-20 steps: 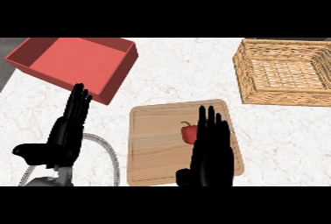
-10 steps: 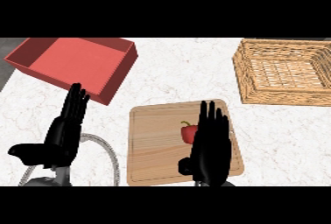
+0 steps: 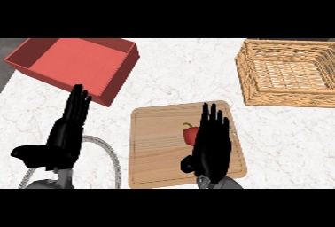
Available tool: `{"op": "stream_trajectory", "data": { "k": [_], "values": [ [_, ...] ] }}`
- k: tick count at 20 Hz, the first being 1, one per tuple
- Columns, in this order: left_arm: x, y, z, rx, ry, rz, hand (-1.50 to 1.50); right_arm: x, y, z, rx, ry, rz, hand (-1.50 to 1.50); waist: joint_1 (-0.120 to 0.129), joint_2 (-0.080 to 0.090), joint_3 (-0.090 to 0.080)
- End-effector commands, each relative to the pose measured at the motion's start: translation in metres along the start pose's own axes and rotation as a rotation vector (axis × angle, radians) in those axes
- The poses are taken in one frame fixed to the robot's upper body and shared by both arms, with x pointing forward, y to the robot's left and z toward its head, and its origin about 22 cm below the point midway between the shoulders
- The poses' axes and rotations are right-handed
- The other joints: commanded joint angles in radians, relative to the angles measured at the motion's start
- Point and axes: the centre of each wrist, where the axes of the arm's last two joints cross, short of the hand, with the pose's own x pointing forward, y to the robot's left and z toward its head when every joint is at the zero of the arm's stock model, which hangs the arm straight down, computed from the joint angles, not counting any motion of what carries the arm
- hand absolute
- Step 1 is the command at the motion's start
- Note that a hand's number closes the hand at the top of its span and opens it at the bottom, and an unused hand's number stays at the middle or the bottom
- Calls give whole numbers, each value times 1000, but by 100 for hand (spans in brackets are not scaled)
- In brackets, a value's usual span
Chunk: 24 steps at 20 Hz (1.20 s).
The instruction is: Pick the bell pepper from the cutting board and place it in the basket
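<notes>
Creeping forward, your right hand [image 3: 211, 144] drew up beside the bell pepper [image 3: 189, 135] on the cutting board [image 3: 157, 146], fingers straight, not closed on it yet

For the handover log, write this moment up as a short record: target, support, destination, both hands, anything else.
target: small red bell pepper with a green stem, partly hidden by the right hand
support: rectangular wooden cutting board; the pepper lies on it
destination: square woven wicker basket, upper right, apart from the board
right hand: open, fingers straight, at the pepper's right side; contact cannot be told
left hand: open, resting at the left, holding nothing
other: red square bin, upper left
</notes>
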Motion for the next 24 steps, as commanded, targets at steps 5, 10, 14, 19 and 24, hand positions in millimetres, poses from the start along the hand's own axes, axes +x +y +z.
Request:
{"op": "stream_trajectory", "data": {
  "k": [5,10,14,19,24],
  "values": [
    [5,12,-6,-7,-13,-2,0,10,-1,-6,36,180,-58,-150,0,0,0],
    [12,-6,10,-5,-10,-3,0,3,17,-14,25,172,-63,-150,3,-1,1],
    [16,9,-11,-14,11,-7,0,0,23,-22,43,175,-67,-150,-2,0,0],
    [-2,13,0,1,11,-4,0,3,31,-27,33,187,-67,-150,1,0,0],
    [-7,9,1,3,7,8,0,-10,52,-31,43,201,-73,-150,2,1,0]
  ]
}}
